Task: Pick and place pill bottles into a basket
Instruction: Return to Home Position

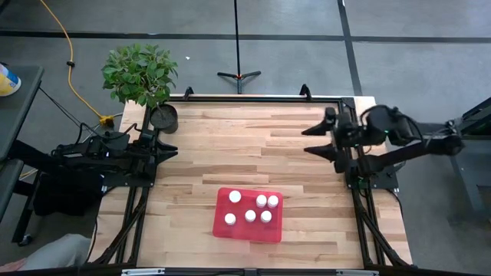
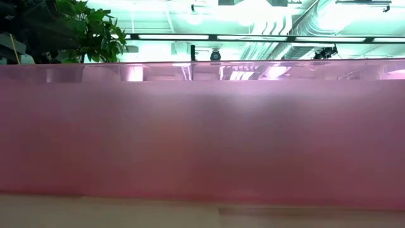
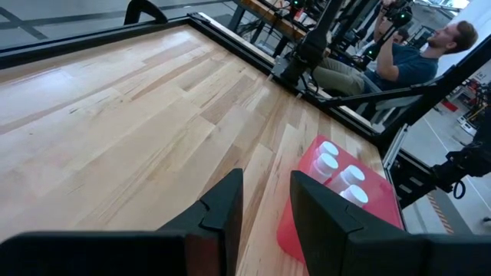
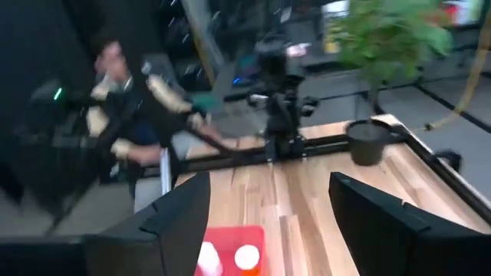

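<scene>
Wooden table (image 1: 245, 146), red basket (image 1: 245, 233), plant (image 1: 140, 70) at corner

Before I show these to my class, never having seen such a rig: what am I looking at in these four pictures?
This is a two-armed robot working at a wooden table. One picture looks straight down from above. One is taken at table height and is filled by the pink wall of the basket. The other two come from cameras on the wrists. The left gripper and right gripper hang at the table's sides, both open and holding nothing. Six pill bottles stand inside the basket. A potted plant sits at the corner near the left arm.
</scene>
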{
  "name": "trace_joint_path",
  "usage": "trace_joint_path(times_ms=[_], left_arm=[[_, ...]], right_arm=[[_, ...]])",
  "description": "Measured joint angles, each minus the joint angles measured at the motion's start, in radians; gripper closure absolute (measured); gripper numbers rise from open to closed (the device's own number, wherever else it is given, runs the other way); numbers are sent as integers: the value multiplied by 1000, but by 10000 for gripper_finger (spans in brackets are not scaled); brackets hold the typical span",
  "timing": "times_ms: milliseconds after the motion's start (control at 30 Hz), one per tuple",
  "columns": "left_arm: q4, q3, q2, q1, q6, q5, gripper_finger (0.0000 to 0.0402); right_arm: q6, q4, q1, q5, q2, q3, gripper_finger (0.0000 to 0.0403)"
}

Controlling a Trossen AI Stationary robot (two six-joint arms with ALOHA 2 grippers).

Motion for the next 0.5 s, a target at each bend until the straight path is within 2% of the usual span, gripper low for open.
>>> trace_joint_path(times_ms=[233,367,500], left_arm=[[0,0,0,0,0,0,257],[0,0,0,0,0,0,257],[0,0,0,0,0,0,257]], right_arm=[[166,197,0,148,-306,-360,147],[135,187,0,297,-439,-497,147],[98,187,0,303,-520,-608,147]])
